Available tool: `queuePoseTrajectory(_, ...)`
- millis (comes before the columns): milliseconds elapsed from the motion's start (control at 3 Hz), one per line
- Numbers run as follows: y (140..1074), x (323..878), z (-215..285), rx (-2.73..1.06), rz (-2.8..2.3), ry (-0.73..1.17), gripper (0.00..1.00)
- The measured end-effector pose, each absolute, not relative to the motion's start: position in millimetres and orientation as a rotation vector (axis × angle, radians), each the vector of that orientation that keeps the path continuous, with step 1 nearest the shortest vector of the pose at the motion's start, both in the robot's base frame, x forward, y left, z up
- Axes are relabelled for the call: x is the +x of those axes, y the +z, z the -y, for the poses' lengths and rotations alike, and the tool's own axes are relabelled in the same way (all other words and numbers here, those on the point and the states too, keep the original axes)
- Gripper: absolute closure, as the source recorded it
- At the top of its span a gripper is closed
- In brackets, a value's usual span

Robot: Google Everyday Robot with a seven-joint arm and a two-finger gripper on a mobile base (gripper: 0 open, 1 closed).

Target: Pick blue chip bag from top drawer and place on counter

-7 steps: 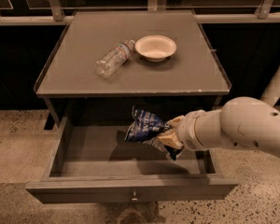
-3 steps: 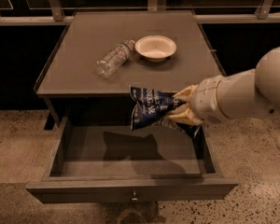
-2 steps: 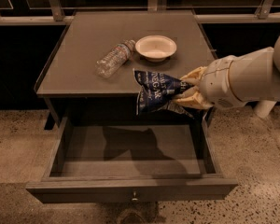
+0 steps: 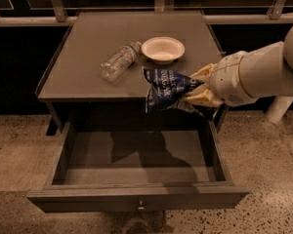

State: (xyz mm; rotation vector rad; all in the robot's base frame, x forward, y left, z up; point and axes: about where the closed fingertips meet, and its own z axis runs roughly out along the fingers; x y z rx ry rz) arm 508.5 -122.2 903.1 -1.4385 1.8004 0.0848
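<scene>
My gripper is shut on the blue chip bag and holds it in the air at the front right edge of the counter. The crumpled dark-blue bag with white lettering hangs to the left of the fingers, partly over the counter's front rim and partly over the open top drawer. The drawer is pulled out and its inside shows no objects. Its small round knob sits on the flat front. My white arm comes in from the right.
A clear plastic water bottle lies on the counter left of the middle. A white bowl stands just behind the bag. A metal rail runs behind the cabinet. Speckled floor lies around it.
The gripper has lifted the chip bag up out of the drawer and carried it up and to the right, to the level of the counter's front edge.
</scene>
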Motion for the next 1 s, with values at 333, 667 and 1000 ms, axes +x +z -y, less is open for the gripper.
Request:
queuePoseTrajectory(333, 906.0, 534.1, 135.6, -1.451, -1.808, 0.065, 1.0)
queuePoseTrajectory(667, 910.2, 572.9, 149.4, -1.464, -1.812, 0.041, 1.0)
queuePoseTrajectory(1000, 911.9, 611.2, 165.7, -1.45, -1.83, 0.003, 1.0)
